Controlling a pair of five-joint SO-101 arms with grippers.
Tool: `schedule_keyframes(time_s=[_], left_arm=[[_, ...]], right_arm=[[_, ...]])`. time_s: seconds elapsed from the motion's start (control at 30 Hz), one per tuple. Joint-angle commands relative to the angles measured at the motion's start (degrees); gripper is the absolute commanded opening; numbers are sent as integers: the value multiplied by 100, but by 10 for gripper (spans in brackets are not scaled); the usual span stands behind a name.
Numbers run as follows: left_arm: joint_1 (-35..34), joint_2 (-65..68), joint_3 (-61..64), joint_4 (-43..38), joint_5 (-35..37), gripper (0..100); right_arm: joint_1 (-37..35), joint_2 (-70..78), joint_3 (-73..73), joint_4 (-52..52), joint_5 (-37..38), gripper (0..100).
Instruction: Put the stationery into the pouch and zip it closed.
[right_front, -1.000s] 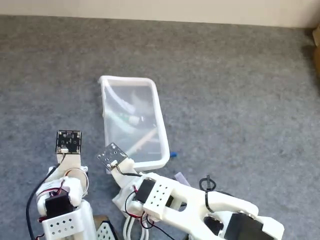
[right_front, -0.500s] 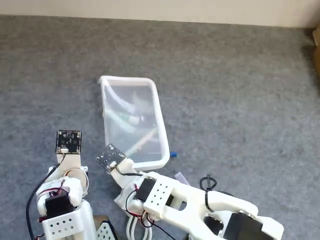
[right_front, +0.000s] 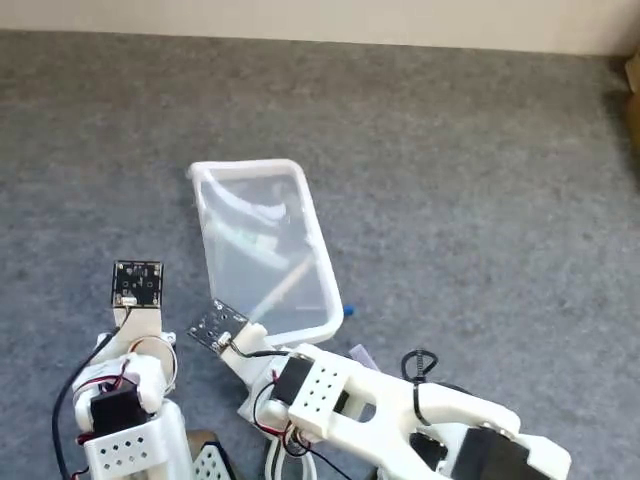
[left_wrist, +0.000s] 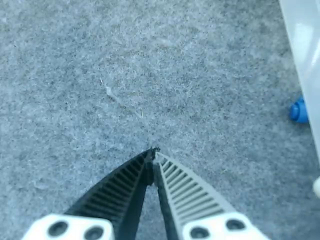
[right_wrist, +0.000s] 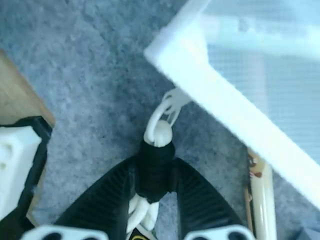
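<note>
Pouch (right_front: 300, 215): clear face, white border, flat on grey carpeted tabletop (right_front: 480, 180) just ahead of both arms, long side running away from them, far end leaning slightly left in the high view.

Stationery (right_front: 255, 238): pens and a pale stick, seen through the clear face, inside pouch.

Zip pull (right_wrist: 161, 134): white loop and bead at pouch's near corner, continuing into a short black toggle.

Right gripper (right_wrist: 155, 167): clamped on the black end of zip pull, one finger on each side, low over tabletop at pouch's near-left corner.

Left gripper (left_wrist: 152, 152): closed, tips meeting, nothing between them, pointed at bare carpet, apart from pouch.

Blue piece (right_front: 347, 310): small, on tabletop just beside pouch's near-right corner.

Beige pen (right_wrist: 261, 200): crossing under pouch border close to zip pull; inside or outside pouch, cannot tell.
</note>
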Motion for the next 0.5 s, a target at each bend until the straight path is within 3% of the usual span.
schedule_keyframes(time_s=[0.0, 0.2, 0.47], left_arm=[[-66, -40, 127, 35, -44, 8], [-66, -40, 127, 35, -44, 8], [-66, -40, 127, 35, -44, 8]], right_arm=[[171, -954, -101, 57, 105, 5], [681, -2299, 224, 277, 105, 5], [787, -3705, 927, 242, 105, 5]])
